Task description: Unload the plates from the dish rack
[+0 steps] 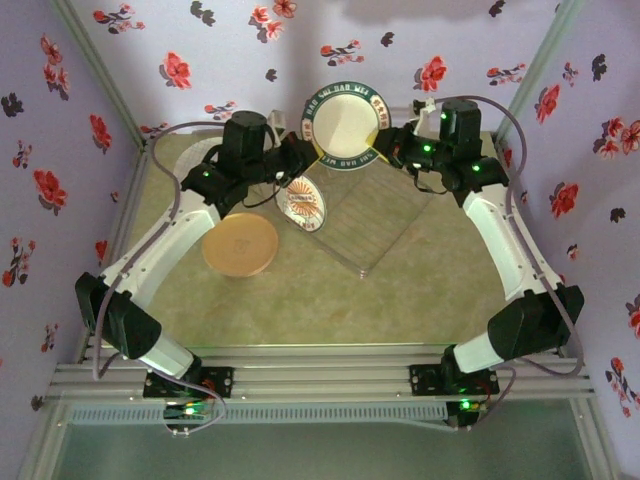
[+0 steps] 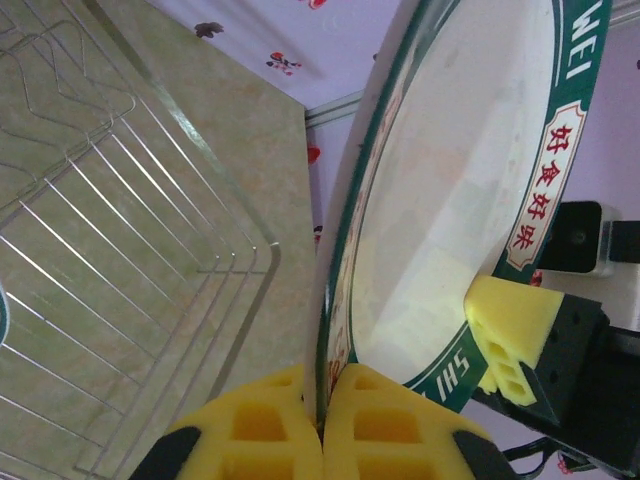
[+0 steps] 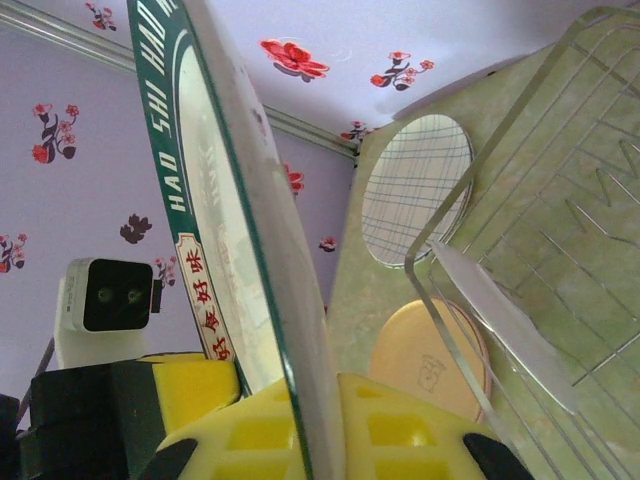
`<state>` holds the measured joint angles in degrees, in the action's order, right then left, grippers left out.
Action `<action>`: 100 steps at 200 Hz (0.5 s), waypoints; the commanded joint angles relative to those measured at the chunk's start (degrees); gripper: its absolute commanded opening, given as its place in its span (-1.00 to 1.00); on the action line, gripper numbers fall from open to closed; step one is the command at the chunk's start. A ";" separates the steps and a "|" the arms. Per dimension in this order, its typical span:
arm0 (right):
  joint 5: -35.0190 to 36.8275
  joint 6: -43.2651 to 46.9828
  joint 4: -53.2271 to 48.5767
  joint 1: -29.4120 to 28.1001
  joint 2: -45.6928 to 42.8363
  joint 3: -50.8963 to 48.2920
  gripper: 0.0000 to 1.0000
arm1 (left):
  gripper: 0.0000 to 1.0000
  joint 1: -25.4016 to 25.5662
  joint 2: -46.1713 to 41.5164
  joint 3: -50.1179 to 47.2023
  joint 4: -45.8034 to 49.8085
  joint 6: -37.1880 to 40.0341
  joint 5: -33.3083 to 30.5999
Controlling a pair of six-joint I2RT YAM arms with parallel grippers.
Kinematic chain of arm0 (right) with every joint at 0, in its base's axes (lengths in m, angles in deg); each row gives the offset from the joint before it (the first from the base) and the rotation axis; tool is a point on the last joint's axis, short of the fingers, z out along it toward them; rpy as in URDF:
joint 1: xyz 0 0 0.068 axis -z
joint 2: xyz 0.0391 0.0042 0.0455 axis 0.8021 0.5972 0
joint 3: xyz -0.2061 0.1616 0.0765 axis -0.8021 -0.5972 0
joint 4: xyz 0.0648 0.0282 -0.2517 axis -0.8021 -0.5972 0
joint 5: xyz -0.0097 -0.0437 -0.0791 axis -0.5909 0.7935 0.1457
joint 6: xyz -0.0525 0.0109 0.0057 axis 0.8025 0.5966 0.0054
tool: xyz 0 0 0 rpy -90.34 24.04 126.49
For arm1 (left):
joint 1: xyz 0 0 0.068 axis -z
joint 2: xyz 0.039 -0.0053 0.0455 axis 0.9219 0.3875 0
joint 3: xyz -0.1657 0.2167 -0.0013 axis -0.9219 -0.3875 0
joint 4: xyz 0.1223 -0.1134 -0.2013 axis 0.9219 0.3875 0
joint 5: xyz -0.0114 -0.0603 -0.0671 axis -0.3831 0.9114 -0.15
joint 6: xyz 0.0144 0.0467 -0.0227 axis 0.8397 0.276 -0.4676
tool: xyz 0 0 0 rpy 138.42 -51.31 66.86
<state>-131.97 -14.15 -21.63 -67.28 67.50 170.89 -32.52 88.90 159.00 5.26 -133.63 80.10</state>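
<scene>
Left gripper and right gripper both pinch the green plate; orange plate is out, sunburst plate waits in the rack.

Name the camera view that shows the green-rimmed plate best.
Top external: the green-rimmed plate appears almost whole, round face and lettered rim toward the camera. Left wrist crops it to a close, slanted slice of face and rim; right wrist sees it nearly edge-on.

Lilac wallpaper with red flowers is enclosing the mottled green tabletop from nine through three o'clock; aluminium rails are running across at six.
</scene>
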 commanded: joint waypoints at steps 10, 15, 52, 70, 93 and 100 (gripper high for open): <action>-1.74 -1.03 3.51 -0.38 -2.18 -0.38 -1.00 | -1.00 0.10 0.26 0.06 -1.18 2.32 0.38; -1.75 -0.99 3.38 -0.39 -2.22 -0.53 -1.00 | -1.00 0.04 0.24 -0.06 -1.55 2.17 0.50; 0.30 2.26 0.04 -0.37 -2.77 0.29 -0.26 | -1.00 -1.32 -1.16 -2.21 -5.71 0.28 1.53; 4.38 6.83 -4.01 -0.47 -4.02 1.04 0.08 | -1.00 -2.60 -2.55 -3.17 -6.97 -0.56 1.93; 9.13 12.02 -4.09 -0.67 -7.02 -0.25 0.27 | -1.00 -4.83 -5.40 -5.04 -6.91 -1.26 3.37; 10.59 13.58 -3.10 -0.96 -8.29 -1.27 0.32 | -1.00 -5.67 -6.49 -6.03 -6.49 -1.44 3.74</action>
<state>-127.16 -8.01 -25.24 -67.63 64.55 170.45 -35.43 87.78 154.76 1.54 -134.52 82.40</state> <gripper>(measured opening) 0.630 0.056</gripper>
